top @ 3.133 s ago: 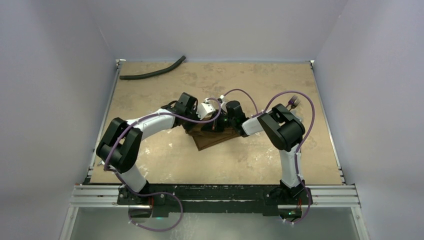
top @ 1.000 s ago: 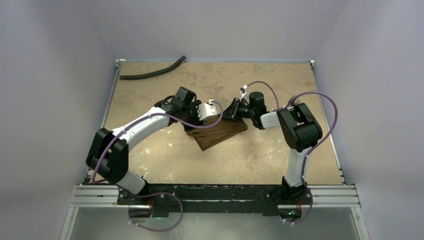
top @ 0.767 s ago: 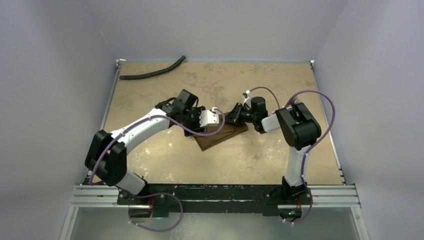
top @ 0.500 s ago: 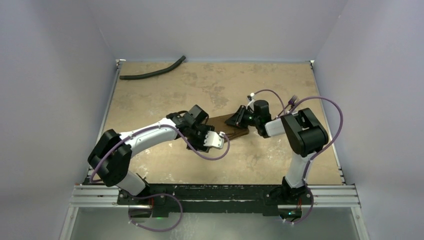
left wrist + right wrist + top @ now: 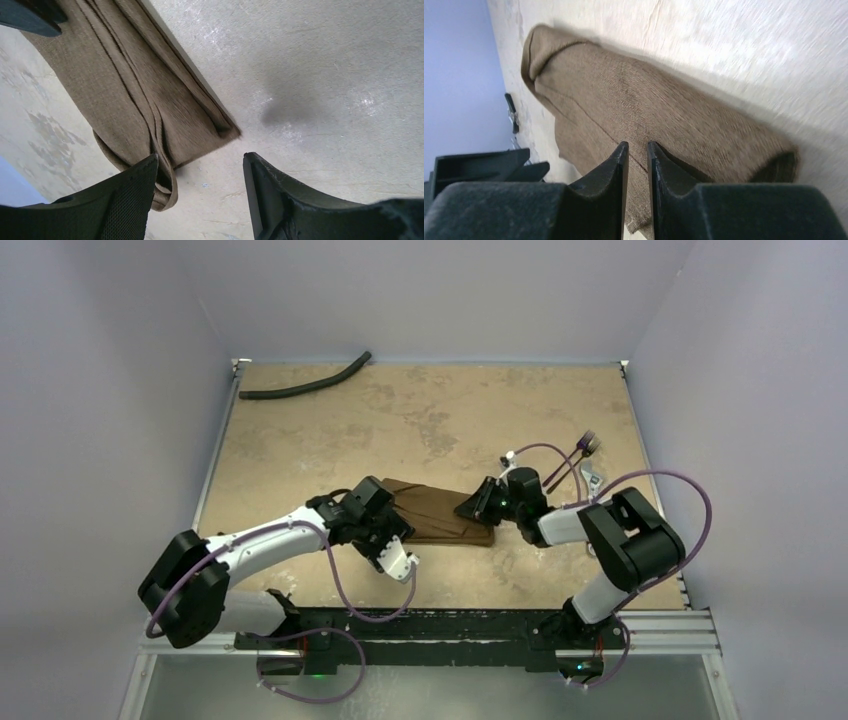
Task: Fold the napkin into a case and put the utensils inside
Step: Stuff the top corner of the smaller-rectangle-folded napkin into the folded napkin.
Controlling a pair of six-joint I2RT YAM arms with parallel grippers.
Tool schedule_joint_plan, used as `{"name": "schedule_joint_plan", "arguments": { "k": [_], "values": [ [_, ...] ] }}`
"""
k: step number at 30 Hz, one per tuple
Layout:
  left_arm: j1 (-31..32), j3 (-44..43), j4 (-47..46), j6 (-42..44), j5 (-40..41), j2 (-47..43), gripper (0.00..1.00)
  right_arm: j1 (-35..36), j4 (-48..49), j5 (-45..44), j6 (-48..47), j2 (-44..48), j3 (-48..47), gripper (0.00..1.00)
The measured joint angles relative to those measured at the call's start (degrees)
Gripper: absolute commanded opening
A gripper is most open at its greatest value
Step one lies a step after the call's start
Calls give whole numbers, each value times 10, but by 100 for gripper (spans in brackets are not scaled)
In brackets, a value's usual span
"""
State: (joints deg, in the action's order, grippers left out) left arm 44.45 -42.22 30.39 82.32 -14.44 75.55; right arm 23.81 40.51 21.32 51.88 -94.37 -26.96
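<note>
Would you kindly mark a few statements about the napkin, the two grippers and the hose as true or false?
1. The napkin lies folded on the table. True.
2. The left gripper is shut tight. False: its jaws stand well apart, at one end of the napkin.
3. The black hose lies across the napkin. False: it lies apart from it, near the table's far left corner.
4. The right gripper is at the napkin, fingers close together. True.

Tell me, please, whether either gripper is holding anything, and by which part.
The left gripper stands open over a napkin corner, holding nothing. The right gripper is nearly closed at the napkin's right end; a pinch cannot be confirmed.
</note>
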Motion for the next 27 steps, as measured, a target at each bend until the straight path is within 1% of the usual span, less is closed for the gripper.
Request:
{"name": "schedule_joint_plan", "arguments": {
  "k": [2, 5, 8, 11, 13, 16, 20, 23, 26, 27],
  "values": [
    [0, 11, -12, 24, -5, -4, 61, 16, -23, -10, 3, 24, 9, 27],
    [0, 35, -24, 61, -12, -16, 60, 25, -85, -23, -10, 64, -3, 32],
    [0, 71, -29, 99, -15, -38, 58, 26, -140, -47, -45, 91, -60, 36],
    [-1, 91, -31, 125, -14, -39, 57, 33, -159, -62, -87, 84, -145, 34],
    [-2, 97, -40, 133, -13, -35, 57, 44, -157, -65, -111, 56, -206, 31],
    [-4, 100, -73, 135, -9, -25, 54, 67, -140, -59, -134, -9, -271, 25],
    [-10, 101, -109, 135, -4, -10, 50, 94, -117, -33, -140, -99, -294, 18],
    [-15, 106, -130, 139, -3, -5, 42, 109, -110, -8, -137, -157, -293, 15],
    [-16, 114, -146, 143, -4, -3, 30, 117, -93, -2, -132, -183, -279, 13],
    [-16, 117, -150, 143, -4, -3, 24, 118, -78, 2, -130, -184, -273, 13]
  ]
}}
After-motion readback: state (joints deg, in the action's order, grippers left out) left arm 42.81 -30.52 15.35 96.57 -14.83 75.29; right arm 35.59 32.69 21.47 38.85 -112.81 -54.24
